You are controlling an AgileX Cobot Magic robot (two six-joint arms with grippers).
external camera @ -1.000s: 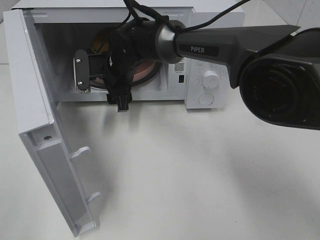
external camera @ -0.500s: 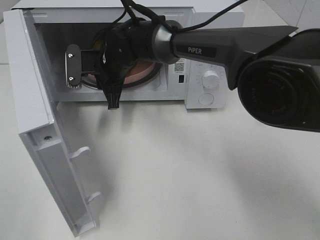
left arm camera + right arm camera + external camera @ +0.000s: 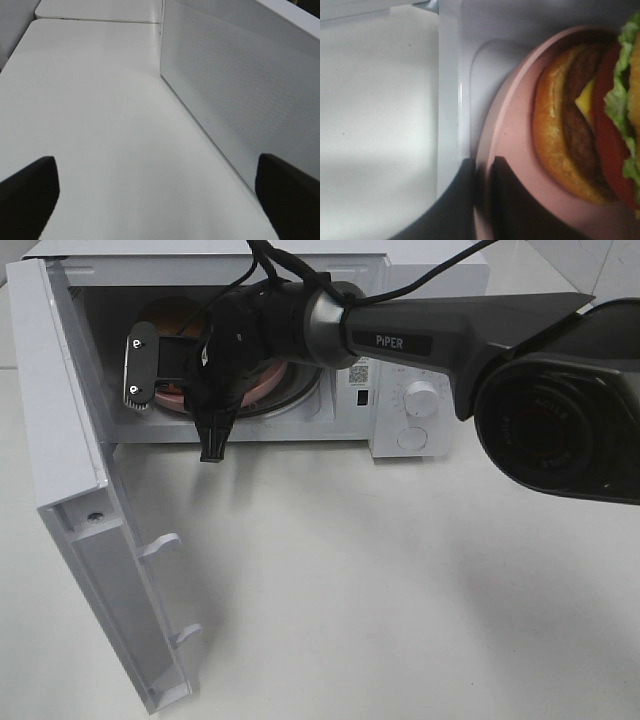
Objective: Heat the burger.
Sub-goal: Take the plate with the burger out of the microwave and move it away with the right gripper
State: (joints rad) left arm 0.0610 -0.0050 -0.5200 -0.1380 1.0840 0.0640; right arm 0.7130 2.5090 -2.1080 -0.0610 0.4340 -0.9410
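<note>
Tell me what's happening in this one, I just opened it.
The right arm is reaching into the open microwave, whose door is swung wide. Its right gripper has its jaws closed on the rim of the pink plate carrying the burger, which sits inside the oven cavity. The left gripper is open and idle over the white table beside the microwave. The door has not yet been shut, so heating hasn't started.

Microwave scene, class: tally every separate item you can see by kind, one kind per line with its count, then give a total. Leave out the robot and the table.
Microwave with its door open: 1
Pink plate inside the microwave: 1
Burger on the plate: 1
Total: 3
</note>
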